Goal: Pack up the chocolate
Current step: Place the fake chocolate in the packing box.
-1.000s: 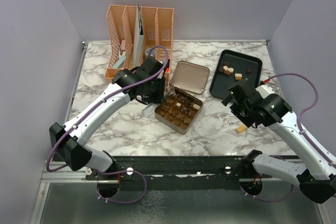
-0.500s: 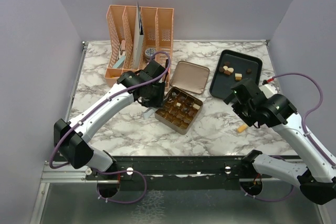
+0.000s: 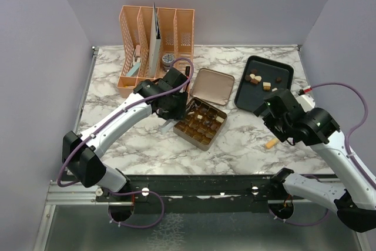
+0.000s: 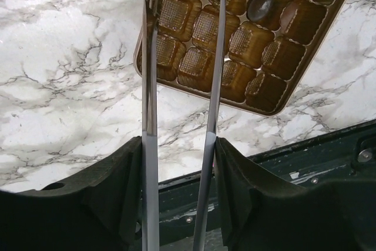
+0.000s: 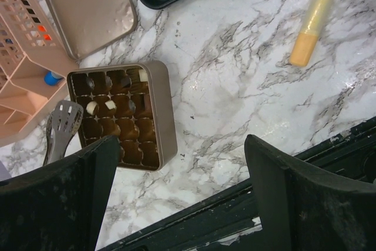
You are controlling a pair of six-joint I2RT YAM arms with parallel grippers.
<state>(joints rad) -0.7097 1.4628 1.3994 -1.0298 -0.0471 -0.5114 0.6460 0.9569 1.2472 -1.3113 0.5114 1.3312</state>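
**One grip full, one empty**

From above: chocolate (image 3: 257, 79) sits on the dark tray (image 3: 248, 95), with more in the gold tin (image 3: 189, 135).

Left wrist: my left gripper (image 4: 179, 145) clamps tongs (image 4: 150, 86) whose tips reach over the gold tin.

Right wrist: my right gripper (image 5: 180, 142) gapes wide, holding nothing.

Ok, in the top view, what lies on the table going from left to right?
Peach file organizer → gold tin lid → dark tray. The open tin overlaps the lid's span and the yellow stick overlaps the tray's, so both are left out.
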